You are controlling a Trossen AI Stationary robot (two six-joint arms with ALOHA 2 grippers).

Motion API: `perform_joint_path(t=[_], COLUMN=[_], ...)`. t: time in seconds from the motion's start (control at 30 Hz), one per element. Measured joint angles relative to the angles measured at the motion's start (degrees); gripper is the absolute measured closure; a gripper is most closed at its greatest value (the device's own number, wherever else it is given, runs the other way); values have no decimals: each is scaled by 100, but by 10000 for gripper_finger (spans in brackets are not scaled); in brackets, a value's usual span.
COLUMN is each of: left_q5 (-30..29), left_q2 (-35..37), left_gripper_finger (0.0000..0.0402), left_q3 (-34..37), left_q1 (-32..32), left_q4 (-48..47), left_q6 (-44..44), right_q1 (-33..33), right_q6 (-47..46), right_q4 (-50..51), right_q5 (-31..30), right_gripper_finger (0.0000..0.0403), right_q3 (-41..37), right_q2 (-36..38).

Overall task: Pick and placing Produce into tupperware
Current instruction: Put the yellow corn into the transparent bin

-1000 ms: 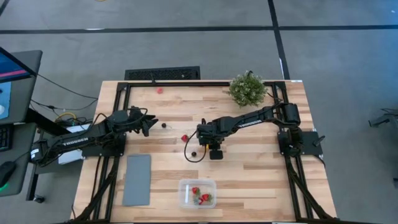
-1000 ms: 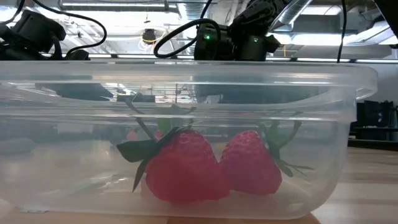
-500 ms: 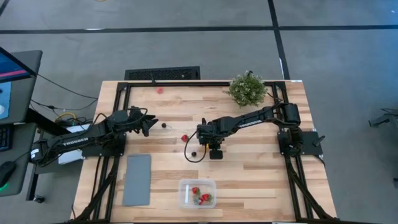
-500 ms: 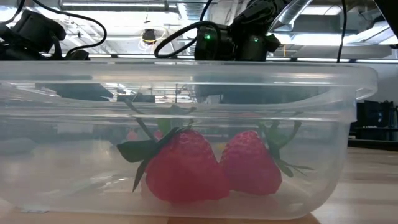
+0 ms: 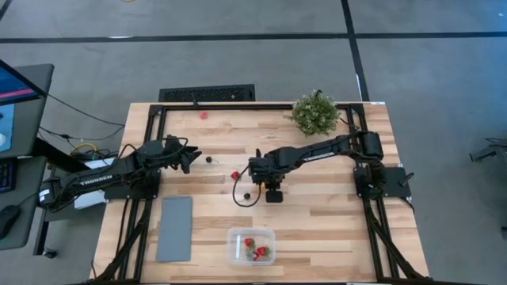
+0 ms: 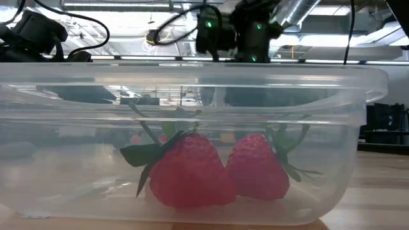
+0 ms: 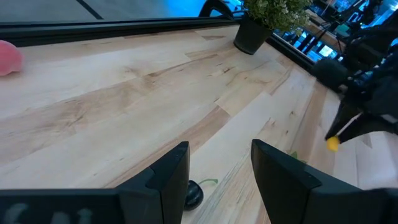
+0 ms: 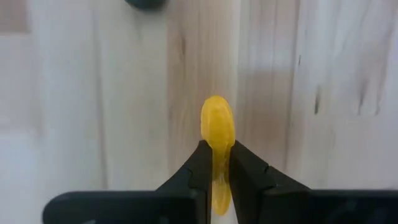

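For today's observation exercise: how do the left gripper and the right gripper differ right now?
The left gripper is open and holds nothing; the right gripper is shut on the yellow piece. The left gripper sits over a black berry near the table's left side; the right gripper hangs above mid-table. Both are dark two-finger grippers.

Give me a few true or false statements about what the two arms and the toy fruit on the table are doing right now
1. The right gripper holds the yellow piece in its jaws. True.
2. The container has no fruit in it. False: three strawberries lie inside.
3. The left gripper is open, with a black berry on the table by it. True.
4. The potted plant sits inside the container. False: it stands at the table's far edge.
5. The grey slab lies to the right of the container. False: it lies to its left.
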State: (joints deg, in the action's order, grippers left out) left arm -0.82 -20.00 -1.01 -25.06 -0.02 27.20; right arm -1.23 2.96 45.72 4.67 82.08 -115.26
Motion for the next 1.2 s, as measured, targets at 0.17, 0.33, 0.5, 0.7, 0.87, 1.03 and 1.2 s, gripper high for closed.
perform_joint_path(t=[0.17, 0.33, 0.5, 0.7, 0.87, 1.03, 1.2], left_q5=[0, 0, -2, -2, 9, 11, 12], left_q2=[-1, 1, 0, -1, 1, -1, -1], left_gripper_finger=[239, 239, 239, 239, 239, 239, 239], left_q3=[-1, 1, 0, -1, 0, -1, 0], left_q1=[0, 2, 2, 0, 1, 1, 1], left_q4=[-1, -1, 0, 1, -1, -1, -1], left_q6=[0, 0, 0, 0, -275, -402, -401], right_q1=[-103, -275, -584, -1118, -1551, -1892, -2223], right_q6=[1, -204, -663, -1101, -1595, -2280, -2810], right_q4=[448, 860, 1051, 977, 782, 730, 696], right_q5=[80, 151, 151, 146, 132, 121, -294], right_gripper_finger=[344, 344, 344, 344, 344, 344, 344], right_q3=[808, 1669, 2349, 2680, 2680, 2671, 2671], right_q2=[0, 0, 2, 7, 7, -24, -24])
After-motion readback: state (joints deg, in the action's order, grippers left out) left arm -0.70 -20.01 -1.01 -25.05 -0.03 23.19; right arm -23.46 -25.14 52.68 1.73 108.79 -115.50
